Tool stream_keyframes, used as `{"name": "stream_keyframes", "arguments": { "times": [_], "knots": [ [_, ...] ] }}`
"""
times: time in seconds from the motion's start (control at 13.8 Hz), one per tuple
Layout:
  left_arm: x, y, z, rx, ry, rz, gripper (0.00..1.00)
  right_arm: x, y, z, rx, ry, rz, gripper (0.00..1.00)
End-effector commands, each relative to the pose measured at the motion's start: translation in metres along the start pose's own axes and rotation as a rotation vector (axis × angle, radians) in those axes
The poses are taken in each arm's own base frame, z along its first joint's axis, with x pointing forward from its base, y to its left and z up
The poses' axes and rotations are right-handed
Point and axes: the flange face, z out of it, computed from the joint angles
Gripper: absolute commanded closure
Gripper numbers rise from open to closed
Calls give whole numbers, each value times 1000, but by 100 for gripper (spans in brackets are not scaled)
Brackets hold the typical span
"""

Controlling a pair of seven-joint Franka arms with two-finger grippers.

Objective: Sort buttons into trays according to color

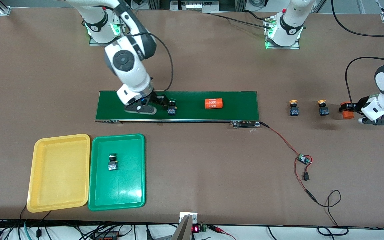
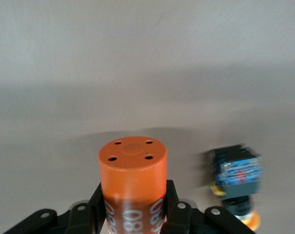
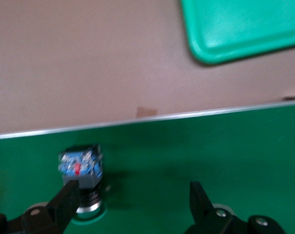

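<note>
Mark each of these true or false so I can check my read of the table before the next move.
1. The left pincer is clamped on an orange cylinder. True.
2. The yellow tray already holds a button. False: it holds none; one green-capped button lies in the green tray.
3. The right pincer is open over the conveyor belt, beside a second green-capped button. True.
4. Both yellow-capped buttons sit on the belt. False: they stand on the bare table, toward the left arm's end.
5. A second orange cylinder lies on the belt. True.
</note>
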Motion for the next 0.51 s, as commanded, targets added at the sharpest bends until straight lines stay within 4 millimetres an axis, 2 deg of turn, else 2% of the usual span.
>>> {"name": "stream_keyframes", "arguments": {
  "times": [0.0, 0.14, 0.29, 0.43],
  "knots": [
    [16, 64, -69, 85, 5, 148, 100, -3, 4, 1, 4, 14, 7, 0],
    [28, 119, -92, 119, -28, 317, 100, -4, 3, 2, 4, 13, 7, 0],
    [36, 176, -95, 120, -71, 472, 100, -7, -2, 7, 10, 17, 9, 0],
    [38, 215, -92, 110, -97, 659, 100, -12, -8, 18, 12, 19, 4, 0]
  ]
}}
